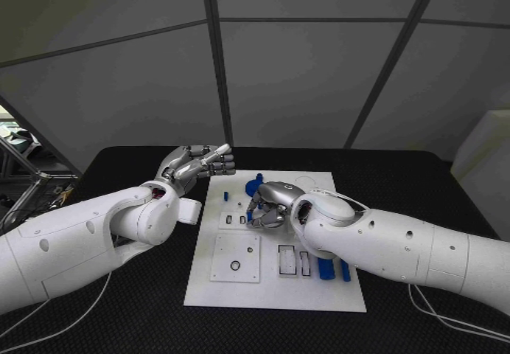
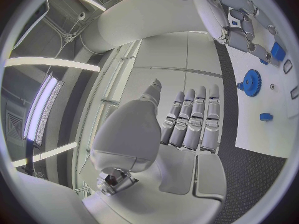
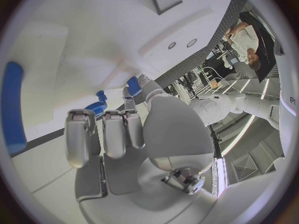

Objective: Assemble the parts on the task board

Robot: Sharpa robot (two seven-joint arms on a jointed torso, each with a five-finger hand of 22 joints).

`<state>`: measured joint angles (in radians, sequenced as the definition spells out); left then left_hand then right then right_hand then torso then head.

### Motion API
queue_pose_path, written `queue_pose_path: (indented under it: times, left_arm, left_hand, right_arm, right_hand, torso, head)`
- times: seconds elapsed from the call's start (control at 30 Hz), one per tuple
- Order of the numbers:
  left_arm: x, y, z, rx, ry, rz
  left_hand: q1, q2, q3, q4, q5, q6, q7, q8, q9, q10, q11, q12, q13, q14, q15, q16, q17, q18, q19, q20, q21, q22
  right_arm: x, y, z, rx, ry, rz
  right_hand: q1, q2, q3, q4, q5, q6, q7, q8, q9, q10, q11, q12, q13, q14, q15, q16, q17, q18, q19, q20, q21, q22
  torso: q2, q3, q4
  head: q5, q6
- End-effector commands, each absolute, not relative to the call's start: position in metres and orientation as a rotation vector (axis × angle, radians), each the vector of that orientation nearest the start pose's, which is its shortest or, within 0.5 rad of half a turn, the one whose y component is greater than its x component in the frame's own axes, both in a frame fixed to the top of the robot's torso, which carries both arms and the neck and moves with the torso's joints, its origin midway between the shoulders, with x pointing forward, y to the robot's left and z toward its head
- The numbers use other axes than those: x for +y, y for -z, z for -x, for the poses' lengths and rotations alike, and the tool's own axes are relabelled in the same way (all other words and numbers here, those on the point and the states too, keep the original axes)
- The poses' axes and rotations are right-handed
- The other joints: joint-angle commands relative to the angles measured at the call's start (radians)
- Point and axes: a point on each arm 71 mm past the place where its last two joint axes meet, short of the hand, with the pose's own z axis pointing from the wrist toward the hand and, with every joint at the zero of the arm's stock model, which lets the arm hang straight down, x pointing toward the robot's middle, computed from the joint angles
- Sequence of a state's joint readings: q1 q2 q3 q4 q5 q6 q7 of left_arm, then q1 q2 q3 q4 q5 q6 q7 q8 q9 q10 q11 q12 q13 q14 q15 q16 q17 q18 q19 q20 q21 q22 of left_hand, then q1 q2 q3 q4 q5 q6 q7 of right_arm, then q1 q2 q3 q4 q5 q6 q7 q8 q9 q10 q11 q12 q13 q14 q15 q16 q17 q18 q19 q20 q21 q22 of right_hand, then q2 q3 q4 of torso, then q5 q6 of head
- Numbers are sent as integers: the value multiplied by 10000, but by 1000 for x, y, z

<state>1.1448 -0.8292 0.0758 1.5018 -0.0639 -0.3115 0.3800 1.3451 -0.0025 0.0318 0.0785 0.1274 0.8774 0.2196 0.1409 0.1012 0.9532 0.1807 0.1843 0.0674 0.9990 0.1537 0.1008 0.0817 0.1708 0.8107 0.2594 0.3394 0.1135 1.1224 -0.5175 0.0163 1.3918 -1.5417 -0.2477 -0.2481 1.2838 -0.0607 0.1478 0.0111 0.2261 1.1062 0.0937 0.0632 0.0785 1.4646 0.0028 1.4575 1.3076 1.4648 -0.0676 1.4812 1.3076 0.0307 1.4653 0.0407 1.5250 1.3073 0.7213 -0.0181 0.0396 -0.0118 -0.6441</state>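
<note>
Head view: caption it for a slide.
Right hand works over the white task board; left hand hovers open beside it.

Left hand (image 1: 194, 167) raised, fingers extended together and empty, right hand (image 1: 272, 204) lowered, fingers curled downward

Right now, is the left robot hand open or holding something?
Open: the left robot hand holds nothing, its fingers straight, beside the board.

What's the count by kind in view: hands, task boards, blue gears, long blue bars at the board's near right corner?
hands: 2, left hand and right hand
task board: 1
blue gear: 1
long blue bars: 2
total: 6
</note>
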Motion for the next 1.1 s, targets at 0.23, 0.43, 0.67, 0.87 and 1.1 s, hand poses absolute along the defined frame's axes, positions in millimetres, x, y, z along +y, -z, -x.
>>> queue_pose_path:
  times: [0.23, 0.43, 0.67, 0.87, 1.1]
  left_arm:
    - [210, 163, -499, 13562, 15850, 10765]
    - [210, 163, -499, 13564, 15843, 10768]
    - [210, 163, -499, 13565, 15838, 10771]
    - [210, 163, -500, 13569, 15836, 10773]
    - [210, 163, -500, 13585, 15826, 10783]
  left_hand:
    - [4, 38, -11, -76, -40, 48, 18, -62, -14, 54, 3, -64, 11, 42, -8, -53, 16, 105, -7, -4, -52, -12]
    - [4, 38, -11, -76, -40, 48, 18, -62, -14, 54, 3, -64, 11, 42, -8, -53, 16, 105, -7, -4, -52, -12]
    - [4, 38, -11, -76, -40, 48, 18, -62, -14, 54, 3, -64, 11, 42, -8, -53, 16, 105, -7, -4, -52, -12]
    - [4, 38, -11, -76, -40, 48, 18, -62, -14, 54, 3, -64, 11, 42, -8, -53, 16, 105, -7, -4, -52, -12]
    - [-4, 48, -19, -93, -50, 51, 21, -76, -16, 58, 6, -80, 10, 45, -6, -71, 18, 104, -13, -3, -57, -20]
  right_arm:
    - [-73, 209, -488, 17242, -6920, 2152]
    - [-72, 208, -487, 17146, -6985, 2136]
    - [-72, 208, -488, 17112, -6992, 2116]
    - [-73, 207, -488, 17002, -7006, 2040]
    - [-74, 202, -488, 16324, -7338, 1746]
  right_hand:
    - [-227, -213, -112, -60, 1, -309, 62, -20, -40, 297, 145, -130, 1277, 623, 120, -51, 466, -82, 522, 138, -41, 1612]
    - [-330, -289, -183, -51, -51, -366, 71, -10, -40, 293, 158, -139, 1266, 623, 134, -50, 470, -82, 524, 158, -42, 1614]
    - [-445, -354, -260, -21, -100, -406, 75, -3, -34, 291, 165, -143, 1260, 623, 143, -52, 468, -82, 527, 172, -42, 1618]
    - [-626, -530, -453, 68, -665, -639, 99, -22, -44, 232, 188, -235, 1161, 614, 161, -71, 435, -73, 508, 191, -66, 1579]
    - [-638, -830, -622, 332, -805, -1406, 242, -26, -94, -42, 312, -631, 750, 587, 253, -131, 324, -67, 496, 269, -88, 1550]
  torso:
    - [-2, 1, 2]
    - [-3, 1, 3]
    - [-2, -2, 1]
    - [-7, -2, 6]
    - [-7, 1, 9]
  head:
    - [-8, -13]
    - [-15, -19]
    - [-20, -20]
    - [-29, -29]
    - [-24, -24]
